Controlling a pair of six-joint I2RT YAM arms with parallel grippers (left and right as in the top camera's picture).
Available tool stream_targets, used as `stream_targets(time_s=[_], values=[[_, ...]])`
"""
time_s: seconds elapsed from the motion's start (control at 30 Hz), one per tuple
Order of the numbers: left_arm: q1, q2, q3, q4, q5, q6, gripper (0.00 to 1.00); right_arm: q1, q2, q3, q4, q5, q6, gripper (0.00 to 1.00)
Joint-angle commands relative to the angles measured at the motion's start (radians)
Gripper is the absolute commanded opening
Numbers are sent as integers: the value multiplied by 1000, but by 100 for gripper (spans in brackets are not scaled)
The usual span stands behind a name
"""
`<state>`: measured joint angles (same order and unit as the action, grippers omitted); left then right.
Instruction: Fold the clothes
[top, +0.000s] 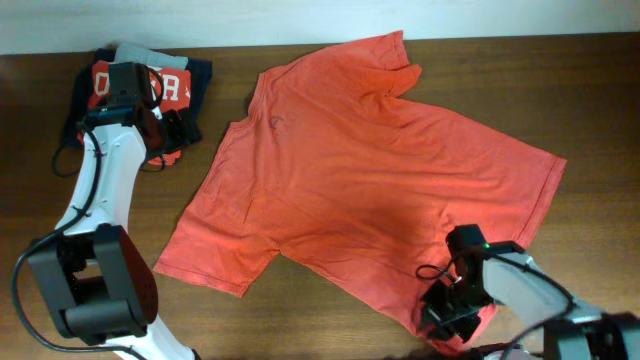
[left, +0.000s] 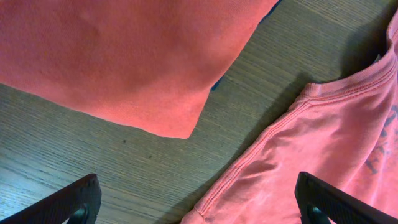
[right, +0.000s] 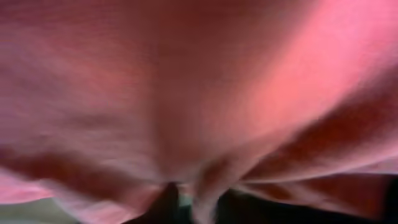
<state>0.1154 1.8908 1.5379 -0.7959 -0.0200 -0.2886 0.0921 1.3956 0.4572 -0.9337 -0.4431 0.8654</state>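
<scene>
Here, the right end effector (top: 447, 318) pinches the T-shirt (top: 370, 170) hem; the left end effector (left: 200, 204) gapes empty.

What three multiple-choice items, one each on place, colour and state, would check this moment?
1. Where is the right gripper? A) on the T-shirt's near edge B) at its collar C) clear of the cloth
2. The T-shirt's colour? A) blue B) coral-red C) white
3. The left gripper is: A) shut on cloth B) open, empty C) out of view
1 A: overhead shows it on the hem corner nearest the robot. 2 B: plain overhead. 3 B: its wrist view shows it spread wide, gripping nothing.
</scene>
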Motion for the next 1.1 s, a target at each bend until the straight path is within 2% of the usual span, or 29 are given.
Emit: stream_targets(time_s=[0.0,0.07,0.13,0.33,0.43,0.73,0.97,1.03,1.07], values=[[4,8,0,1,9,-10,99,-3,48,-5,55,92,-51,8],[4,8,0,-5,9,-10,99,-3,48,11,35,103,-53,4],[4,8,0,-10,12,-10,99,-2,47,35,8,117,-73,4],[37,7,12,-90,211,-14,98,-2,47,110,-65,164,-131,4],[65,7,13,-170,241,-9,99,-2,47,118,-60,166,-155,4],[81,7,13,-447,229,90,99,-2,47,118,7,171,-182,5],[81,7,12,-523,104,96,98,-2,47,118,24,171,-208,8],[81,7,8,-528,61,96,91,-2,47,118,31,171,-209,8],[81,7,2,-527,43,96,84,-2,47,118,34,170,-218,8]])
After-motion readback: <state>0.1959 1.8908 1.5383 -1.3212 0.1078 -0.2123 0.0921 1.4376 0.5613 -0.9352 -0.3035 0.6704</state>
